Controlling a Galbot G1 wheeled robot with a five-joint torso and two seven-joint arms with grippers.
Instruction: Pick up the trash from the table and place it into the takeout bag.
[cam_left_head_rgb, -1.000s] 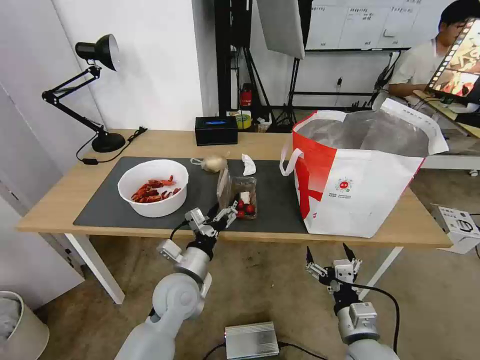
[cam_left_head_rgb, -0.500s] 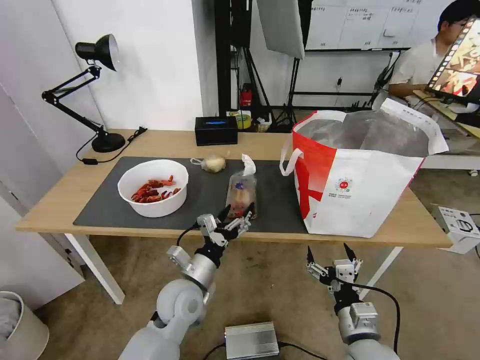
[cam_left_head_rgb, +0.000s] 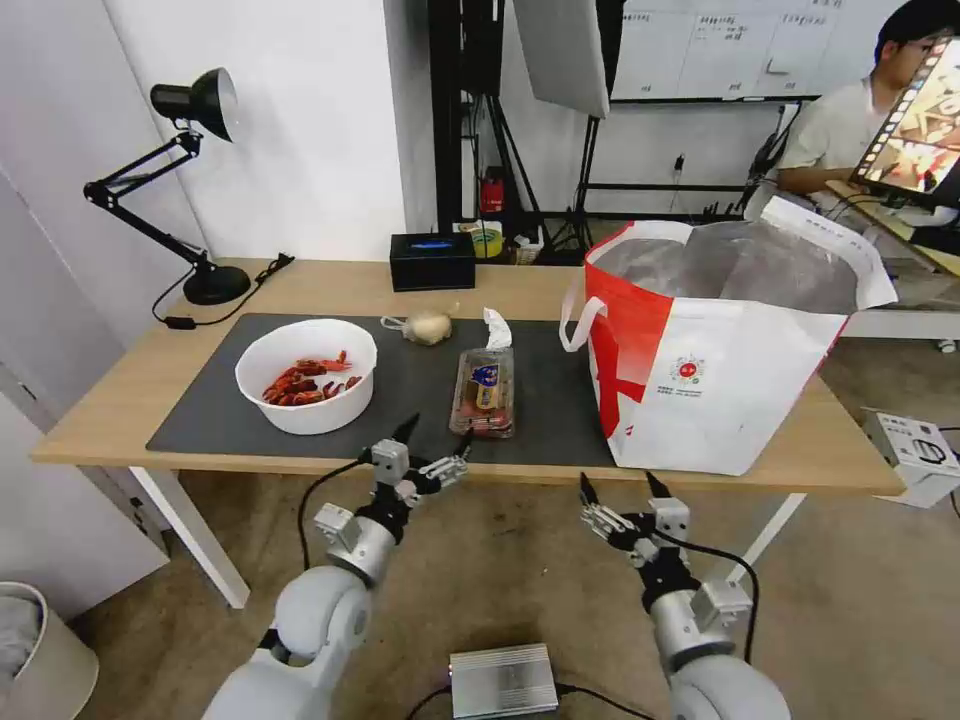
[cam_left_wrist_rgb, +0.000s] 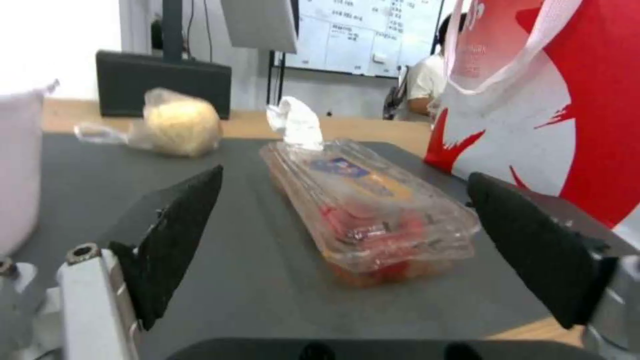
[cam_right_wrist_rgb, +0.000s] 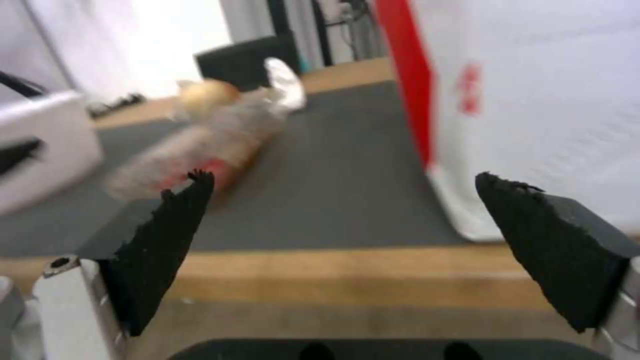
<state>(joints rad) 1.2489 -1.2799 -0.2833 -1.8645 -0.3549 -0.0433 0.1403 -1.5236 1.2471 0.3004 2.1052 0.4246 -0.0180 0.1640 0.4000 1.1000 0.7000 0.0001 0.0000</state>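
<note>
On the table a dark mat carries the trash. A white bowl of red shells stands to the left. The clear tray lies flat with its lid down. Behind it sit a white tissue and a knotted bag. The takeout bag stands open on the right. My left gripper is open and empty at the table's front edge, facing the tray. Below the edge near the bag, my right gripper is open and empty.
A black box and a black desk lamp stand at the back of the table. A grey metal unit lies on the floor between my arms. A bin stands at the lower left.
The tray's raised lid has come down and the tray lies flat. My left gripper has pulled back from it to the table's front edge. My right gripper has risen slightly and shifted left.
</note>
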